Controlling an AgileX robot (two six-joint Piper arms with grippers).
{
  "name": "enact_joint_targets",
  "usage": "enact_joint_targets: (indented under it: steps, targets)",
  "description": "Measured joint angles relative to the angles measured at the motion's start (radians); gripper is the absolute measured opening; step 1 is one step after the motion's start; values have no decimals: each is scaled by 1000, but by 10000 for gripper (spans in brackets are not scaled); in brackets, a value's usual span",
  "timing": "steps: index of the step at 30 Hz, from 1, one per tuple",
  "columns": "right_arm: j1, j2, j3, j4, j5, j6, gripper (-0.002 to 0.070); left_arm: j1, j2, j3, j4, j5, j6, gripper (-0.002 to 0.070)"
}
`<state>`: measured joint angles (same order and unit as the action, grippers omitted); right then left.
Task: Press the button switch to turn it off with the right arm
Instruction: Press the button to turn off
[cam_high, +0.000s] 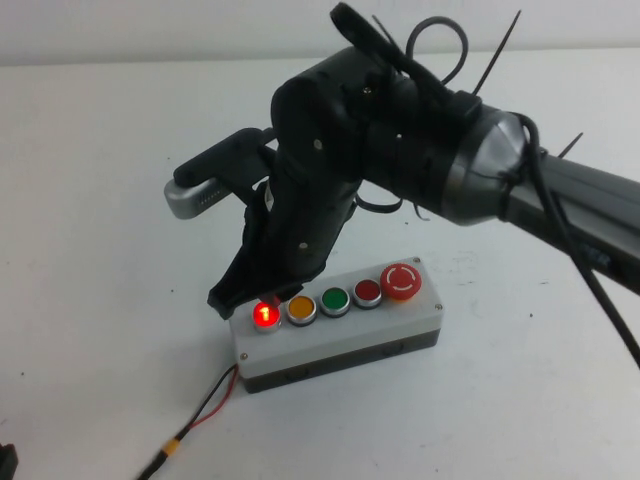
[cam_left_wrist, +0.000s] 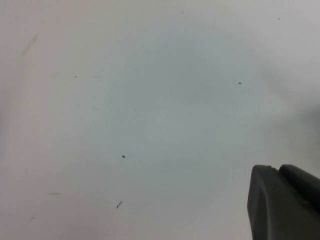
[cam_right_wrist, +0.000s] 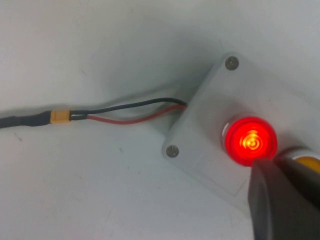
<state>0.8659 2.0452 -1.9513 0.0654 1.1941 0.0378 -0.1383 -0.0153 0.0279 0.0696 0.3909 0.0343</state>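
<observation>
Glowing red button switch (cam_high: 265, 315), grey box (cam_high: 340, 345)

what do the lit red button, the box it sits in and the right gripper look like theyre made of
Button switch: likely translucent red plastic, since it glows from within; its rim looks like shiny metal. Grey box: seems matte moulded plastic, with screws in the lid corners. Right gripper, just above the button switch: dull black, probably plastic. Left gripper, over bare table: the same dark matte look.

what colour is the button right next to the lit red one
Orange button, clearest in the high view; the right hand hovers by the glowing button switch.
</observation>
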Motion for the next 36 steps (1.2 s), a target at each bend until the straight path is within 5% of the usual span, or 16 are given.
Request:
enact_joint_targets:
  steps: [36]
  targets:
    - [-10,109,-50,29,0,-13,-16,0,0,0,0,0,0,-2]
